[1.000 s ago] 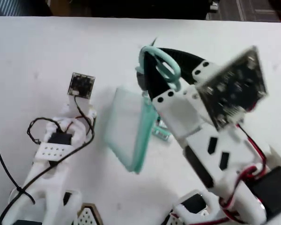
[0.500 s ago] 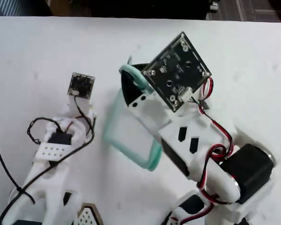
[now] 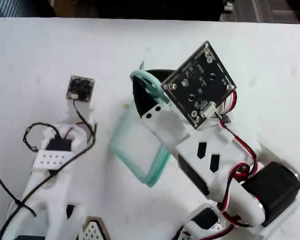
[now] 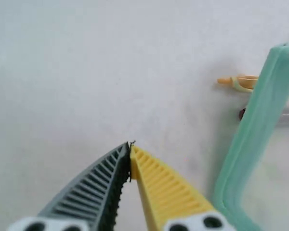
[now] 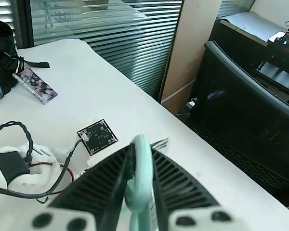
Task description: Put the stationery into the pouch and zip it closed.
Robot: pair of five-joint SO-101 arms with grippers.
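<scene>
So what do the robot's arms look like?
Both arms are white plastic. The left arm has looping black cables and a small square camera board. The left gripper has one grey and one yellow ridged finger. The right arm has a black motor, red and black wires, and a bigger board. The right gripper has black ridged fingers.

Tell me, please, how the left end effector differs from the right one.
The left end effector is grey on one side and yellow on the other; the right end effector is black on both. The left holds nothing; the right is clamped on the teal loop of the pouch. The left points down at the table beside the pouch; the right points level across it. Both are shut.
</scene>
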